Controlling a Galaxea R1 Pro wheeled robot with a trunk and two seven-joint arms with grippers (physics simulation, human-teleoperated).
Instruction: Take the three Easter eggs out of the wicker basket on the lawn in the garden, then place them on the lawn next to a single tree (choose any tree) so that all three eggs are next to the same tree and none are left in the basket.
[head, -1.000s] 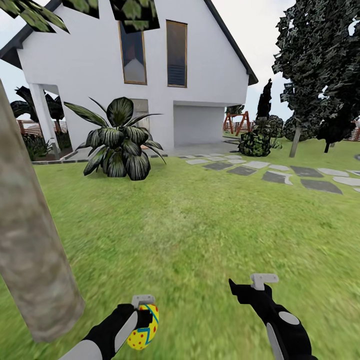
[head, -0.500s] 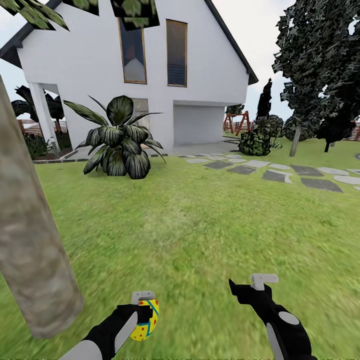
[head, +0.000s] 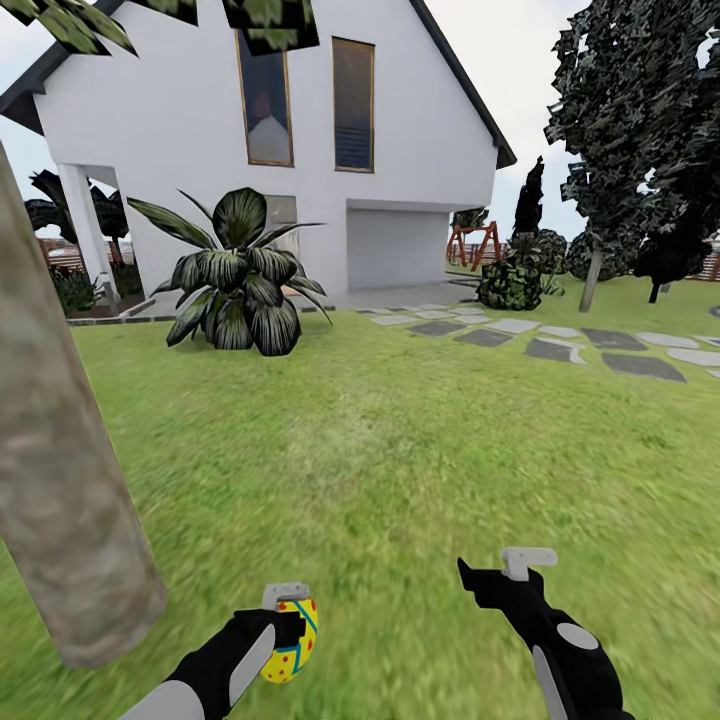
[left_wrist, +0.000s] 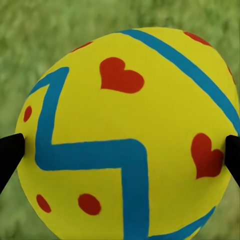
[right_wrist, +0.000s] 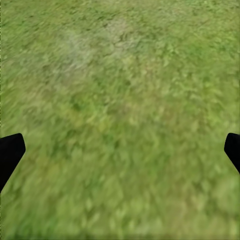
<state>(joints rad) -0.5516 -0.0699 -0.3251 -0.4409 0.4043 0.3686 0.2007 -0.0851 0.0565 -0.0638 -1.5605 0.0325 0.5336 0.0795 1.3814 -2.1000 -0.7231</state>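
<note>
Head view: the left gripper (head: 290, 630) reaches up from 7 o'clock, its fingers closed on an Easter egg (head: 291, 639) held above the lawn (head: 400, 450). The tree (head: 60, 480) trunk stands near it at 9 o'clock, cut off by the frame. The right gripper (head: 500, 580) extends from 5 o'clock.

Left wrist view: the egg sits between two dark fingertips (left_wrist: 9, 157), grass blurred behind.

Right wrist view: the fingertips (right_wrist: 10, 155) stand wide apart over bare grass, holding nothing.
</note>
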